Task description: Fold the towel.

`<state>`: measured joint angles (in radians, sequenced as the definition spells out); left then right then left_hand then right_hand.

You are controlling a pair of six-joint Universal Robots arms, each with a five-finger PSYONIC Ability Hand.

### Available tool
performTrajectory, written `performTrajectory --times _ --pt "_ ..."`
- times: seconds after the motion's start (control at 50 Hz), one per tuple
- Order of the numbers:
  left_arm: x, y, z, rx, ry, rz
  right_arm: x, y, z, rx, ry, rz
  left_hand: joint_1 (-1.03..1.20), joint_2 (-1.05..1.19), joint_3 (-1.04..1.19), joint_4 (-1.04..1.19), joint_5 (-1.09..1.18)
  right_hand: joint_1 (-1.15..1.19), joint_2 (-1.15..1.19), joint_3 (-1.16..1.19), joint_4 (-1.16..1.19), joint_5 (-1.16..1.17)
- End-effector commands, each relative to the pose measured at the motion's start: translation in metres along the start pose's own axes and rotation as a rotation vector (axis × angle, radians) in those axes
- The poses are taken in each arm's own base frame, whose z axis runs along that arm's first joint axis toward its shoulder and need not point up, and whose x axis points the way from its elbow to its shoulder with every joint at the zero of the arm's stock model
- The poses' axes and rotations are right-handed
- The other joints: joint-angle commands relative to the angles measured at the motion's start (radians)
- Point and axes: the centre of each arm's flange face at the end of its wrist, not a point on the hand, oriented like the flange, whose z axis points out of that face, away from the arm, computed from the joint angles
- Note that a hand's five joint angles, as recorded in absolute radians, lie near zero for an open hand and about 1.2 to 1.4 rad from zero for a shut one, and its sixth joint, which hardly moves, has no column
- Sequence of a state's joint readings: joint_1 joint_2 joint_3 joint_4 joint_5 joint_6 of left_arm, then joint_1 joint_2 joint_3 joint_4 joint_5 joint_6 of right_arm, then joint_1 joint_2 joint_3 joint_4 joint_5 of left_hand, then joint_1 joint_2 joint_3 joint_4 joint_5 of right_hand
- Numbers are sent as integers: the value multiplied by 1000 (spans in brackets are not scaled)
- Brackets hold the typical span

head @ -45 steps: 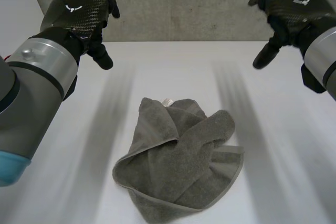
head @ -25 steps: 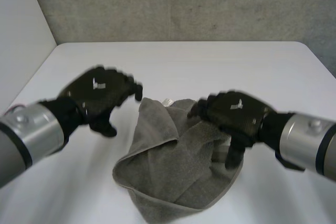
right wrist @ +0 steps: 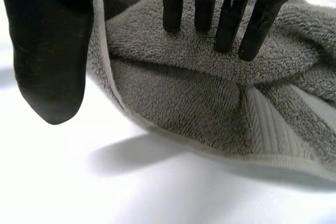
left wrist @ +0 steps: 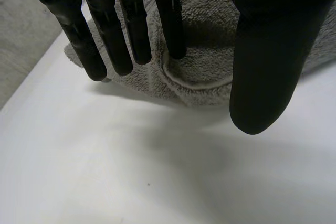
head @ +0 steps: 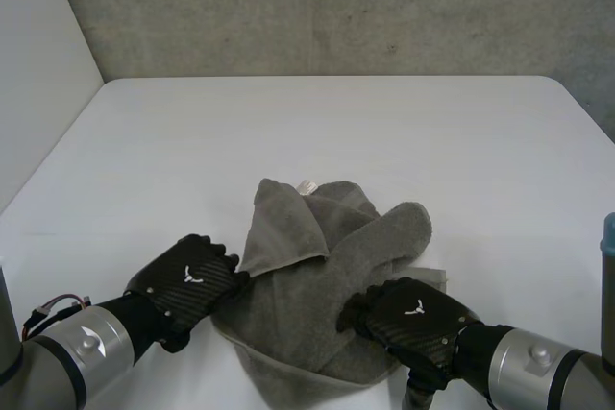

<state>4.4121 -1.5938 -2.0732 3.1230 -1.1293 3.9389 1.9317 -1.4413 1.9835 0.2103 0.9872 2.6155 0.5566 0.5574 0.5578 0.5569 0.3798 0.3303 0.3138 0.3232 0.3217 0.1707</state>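
I see the left hand (head: pixel 189 283), fingers straight, thumb spread, at the 8 o'clock edge of the grey towel (head: pixel 322 266) on the table (head: pixel 336 132), the right hand (head: pixel 415 317) likewise on its 5 o'clock edge, both lower than before.

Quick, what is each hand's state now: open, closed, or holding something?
Left hand: open, fingers straight over the towel's edge.
Right hand: open, straight fingertips touching the towel.

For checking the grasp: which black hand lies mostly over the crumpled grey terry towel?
The right hand, fingers on the towel; the left hand is at its edge, over the white table.
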Motion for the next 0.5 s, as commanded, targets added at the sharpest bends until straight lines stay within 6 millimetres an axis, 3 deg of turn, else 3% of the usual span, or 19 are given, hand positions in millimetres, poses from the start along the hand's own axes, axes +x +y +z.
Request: performTrajectory --times 0.02,0.24,0.34,0.44,0.5 --pt "6 4 5 31 -11 22 2 9 6 -2 26 -2 74 73 73 74 76 19 35 26 27 4" --pt "15 15 20 42 0 79 -6 15 23 43 53 -10 112 111 111 112 114 16 32 23 25 1" --pt "16 17 27 50 -5 139 -10 11 29 60 67 -47 388 387 387 388 390 -2 15 6 7 -17" --pt "11 9 35 105 -40 178 -3 8 36 64 120 -48 839 838 838 839 841 -7 9 0 1 -22" --pt "7 1 38 134 -56 189 -3 5 37 73 126 -32 840 839 838 839 842 -5 12 3 4 -20"
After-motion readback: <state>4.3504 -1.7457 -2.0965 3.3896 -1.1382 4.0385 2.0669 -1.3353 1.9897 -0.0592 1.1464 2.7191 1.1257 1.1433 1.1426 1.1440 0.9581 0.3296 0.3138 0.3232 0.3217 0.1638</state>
